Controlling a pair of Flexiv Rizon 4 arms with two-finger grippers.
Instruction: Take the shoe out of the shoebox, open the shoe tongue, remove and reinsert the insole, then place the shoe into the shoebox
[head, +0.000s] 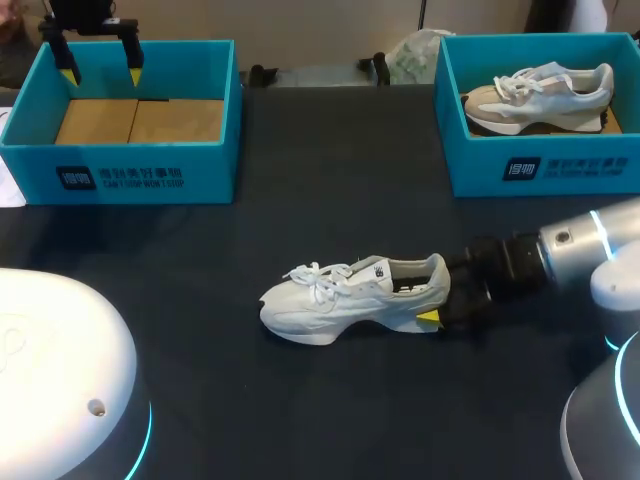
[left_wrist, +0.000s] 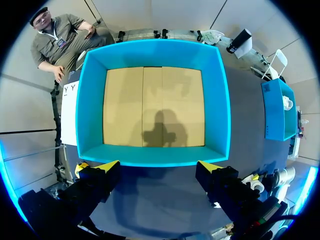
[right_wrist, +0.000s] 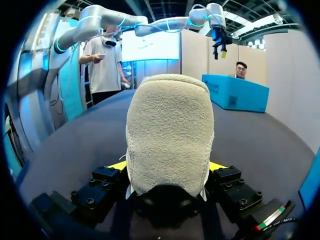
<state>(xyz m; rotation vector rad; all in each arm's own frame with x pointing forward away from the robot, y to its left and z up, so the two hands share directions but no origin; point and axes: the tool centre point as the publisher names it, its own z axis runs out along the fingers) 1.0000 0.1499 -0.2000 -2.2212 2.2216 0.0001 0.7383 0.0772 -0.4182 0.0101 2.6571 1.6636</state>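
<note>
While upright, shoe (head: 345, 298) in right gripper (right_wrist: 167, 166)

The head camera is looking down over the whole table (head: 340, 160) from behind. The left wrist camera is facing straight down into the left shoebox (left_wrist: 155, 52). The right wrist camera is sitting low, close behind the shoe (right_wrist: 170, 130), also catching that shoebox.

This looks like a robot lab or demo stand. A dark table (head: 330, 200) serves as the workbench for two grey-and-white arms with glowing blue rings: the right arm (head: 585, 240) is low over it and the left arm (right_wrist: 165, 24) is raised high. A teal left box (head: 130, 150) and a matching right box (head: 545, 165) are set out like a staged trial. One shoe (head: 345, 295) lies on the table, and a second shoe (head: 535, 92) is in the right box.
</note>
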